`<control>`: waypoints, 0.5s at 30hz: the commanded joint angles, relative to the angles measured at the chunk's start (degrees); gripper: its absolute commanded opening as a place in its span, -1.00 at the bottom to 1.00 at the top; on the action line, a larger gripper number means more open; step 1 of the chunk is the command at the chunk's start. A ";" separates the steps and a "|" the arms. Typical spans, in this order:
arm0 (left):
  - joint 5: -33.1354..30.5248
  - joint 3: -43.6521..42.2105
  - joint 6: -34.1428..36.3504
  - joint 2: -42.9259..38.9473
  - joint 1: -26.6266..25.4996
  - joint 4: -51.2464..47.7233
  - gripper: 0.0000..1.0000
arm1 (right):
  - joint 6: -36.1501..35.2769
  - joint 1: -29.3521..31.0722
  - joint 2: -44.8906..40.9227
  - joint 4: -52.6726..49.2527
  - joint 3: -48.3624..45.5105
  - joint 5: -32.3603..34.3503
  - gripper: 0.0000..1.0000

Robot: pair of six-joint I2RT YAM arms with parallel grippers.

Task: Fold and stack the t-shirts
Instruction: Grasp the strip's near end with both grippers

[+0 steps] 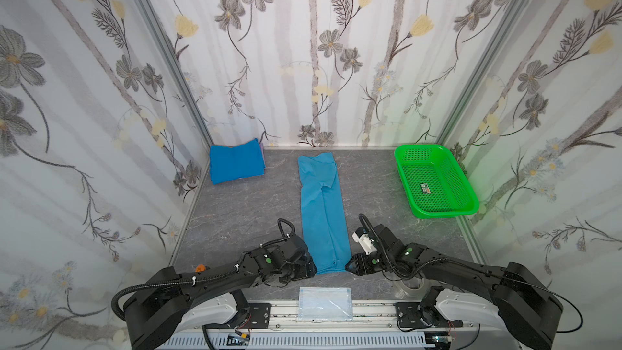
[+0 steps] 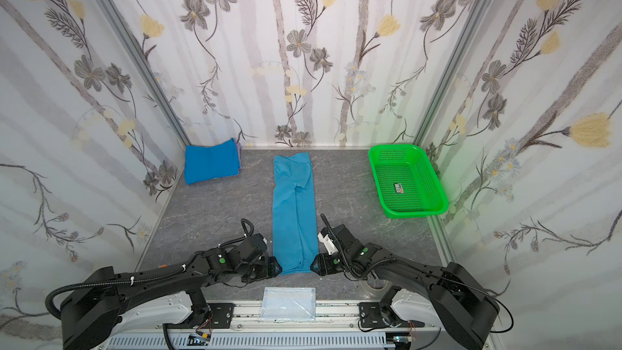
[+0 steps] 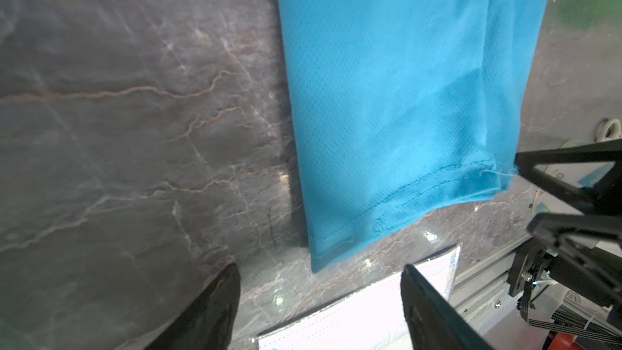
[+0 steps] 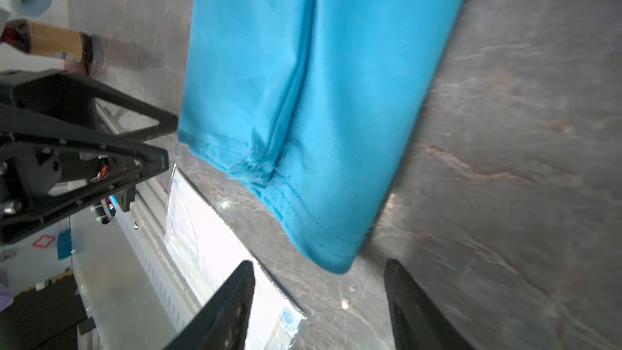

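Wrist views show left end effector and right end effector spread, empty, flanking the teal shirt hem; only top views show the whole basket beyond.

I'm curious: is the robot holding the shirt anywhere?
Nothing. The left gripper and right gripper stand open at the hem of the teal shirt.

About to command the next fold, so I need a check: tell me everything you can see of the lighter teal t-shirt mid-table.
The teal t-shirt is soft, fine-mesh knit cloth, folded lengthwise into a long narrow strip, with both sides turned in to meet along a centre line. It lies flat on the grey marbled table, far end toward the back wall, stitched hem nearest the robot and slightly puckered. The left pincer and right pincer flank the hem corners, both open, gripping nothing.
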 commanded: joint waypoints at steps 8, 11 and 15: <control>0.33 -0.22 0.23 4.11 0.59 5.33 0.27 | 2.16 0.68 3.14 5.40 -0.87 0.14 -0.14; 0.03 -0.56 0.34 5.08 0.71 6.22 0.07 | 2.21 0.61 4.46 5.90 -0.82 0.98 -0.26; -0.79 -0.96 0.19 5.92 0.95 6.12 -0.53 | 2.19 0.59 6.21 5.85 -0.51 1.58 -0.61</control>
